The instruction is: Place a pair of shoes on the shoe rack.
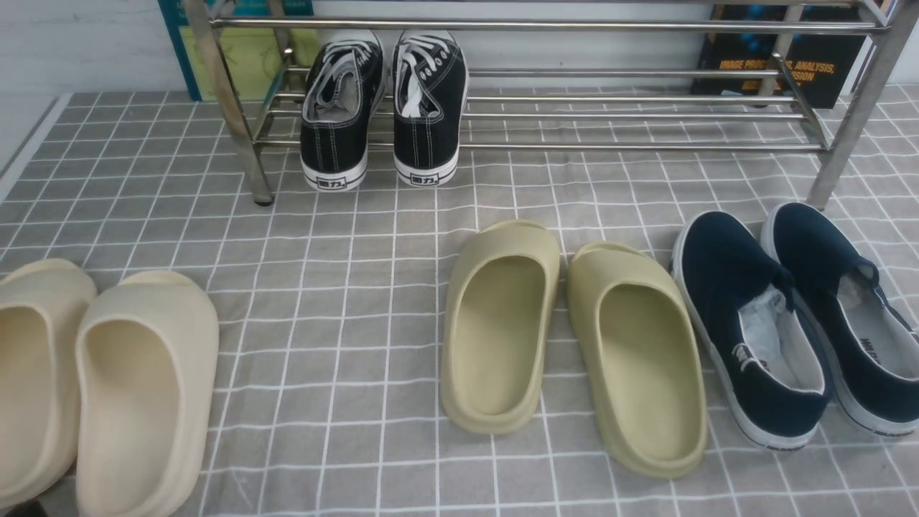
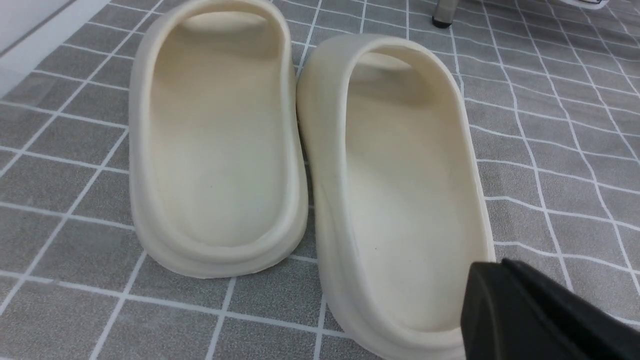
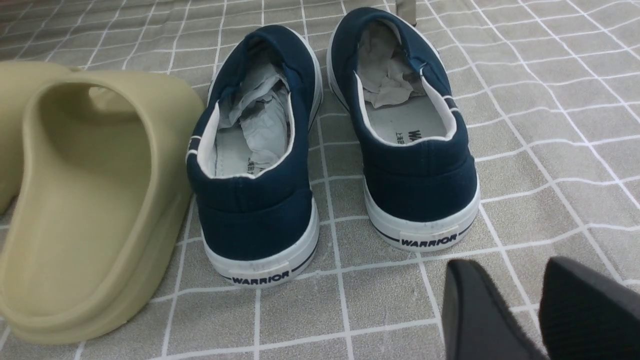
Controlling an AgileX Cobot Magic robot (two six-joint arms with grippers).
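Observation:
The two black canvas sneakers, left one [image 1: 337,122] and right one [image 1: 429,115], stand side by side on the lower bars of the silver shoe rack [image 1: 546,26], near its left end, heels toward me and hanging over the front bar. No gripper touches them, and neither gripper shows in the front view. My left gripper [image 2: 492,270] is shut and empty, just above the heel end of a cream slipper [image 2: 400,190]. My right gripper [image 3: 515,267] is open with a small gap and empty, over the cloth behind the heel of a navy slip-on [image 3: 415,135].
On the grey checked cloth [image 1: 344,301] stand a cream slipper pair [image 1: 143,388] at front left, an olive slipper pair [image 1: 502,323] in the middle and a navy slip-on pair [image 1: 754,323] at right. Rack legs [image 1: 248,151] stand on the cloth behind them.

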